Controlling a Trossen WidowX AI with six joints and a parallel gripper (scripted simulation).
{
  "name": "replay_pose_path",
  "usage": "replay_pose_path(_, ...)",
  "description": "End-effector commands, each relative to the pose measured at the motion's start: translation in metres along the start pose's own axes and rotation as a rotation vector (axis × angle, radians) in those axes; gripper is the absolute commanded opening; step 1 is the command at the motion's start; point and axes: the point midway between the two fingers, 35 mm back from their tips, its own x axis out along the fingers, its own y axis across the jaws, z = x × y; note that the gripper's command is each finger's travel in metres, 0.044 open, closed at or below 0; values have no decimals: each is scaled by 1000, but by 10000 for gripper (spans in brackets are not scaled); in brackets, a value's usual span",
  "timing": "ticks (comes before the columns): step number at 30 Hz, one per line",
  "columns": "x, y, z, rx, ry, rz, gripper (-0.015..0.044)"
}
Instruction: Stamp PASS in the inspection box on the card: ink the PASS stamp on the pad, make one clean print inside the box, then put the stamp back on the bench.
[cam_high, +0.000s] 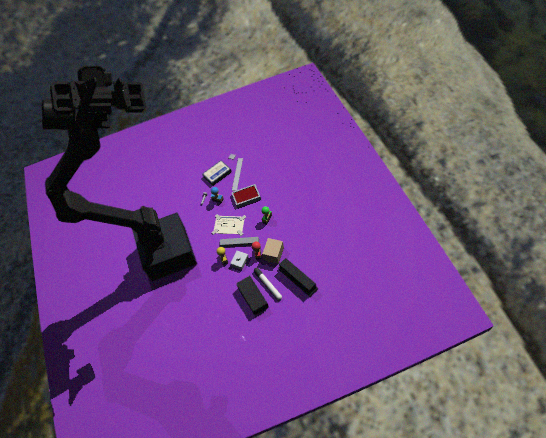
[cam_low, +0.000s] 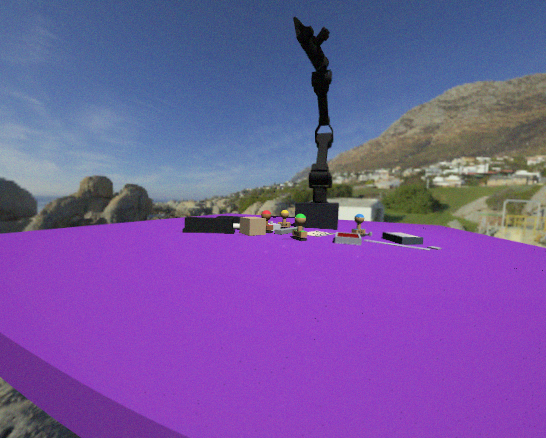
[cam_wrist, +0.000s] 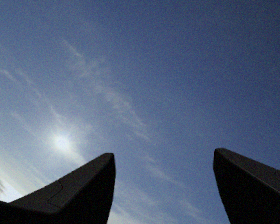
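My gripper (cam_high: 97, 93) (cam_low: 310, 29) (cam_wrist: 164, 161) is open and empty, raised high above the arm's base and pointing at the sky. Four small stamps with ball knobs stand on the bench: blue (cam_high: 215, 191) (cam_low: 359, 218), green (cam_high: 266, 210) (cam_low: 300, 219), red (cam_high: 256, 246) (cam_low: 266, 214) and yellow (cam_high: 221, 251) (cam_low: 284, 213). Which one reads PASS cannot be told. The red ink pad (cam_high: 246, 195) (cam_low: 347, 235) lies between the blue and green stamps. The cream card (cam_high: 218, 226) lies flat with holders at its corners; its fine dark marks are too small to read.
A cassette-like box (cam_high: 216, 172) and a thin grey strip (cam_high: 238, 175) lie beyond the pad. A grey bar (cam_high: 239, 242), white block (cam_high: 239, 260), tan cube (cam_high: 272, 251), marker (cam_high: 270, 286) and two black blocks (cam_high: 252, 295) (cam_high: 298, 277) lie on the card's other side.
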Motion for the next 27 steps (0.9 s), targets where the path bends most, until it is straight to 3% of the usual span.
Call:
replay_pose_path(1,7,39,2,-5,-11,95,220)
replay_pose_path(14,10,222,-15,12,51,535,220)
replay_pose_path(27,-63,406,-64,124,331,1030,220)
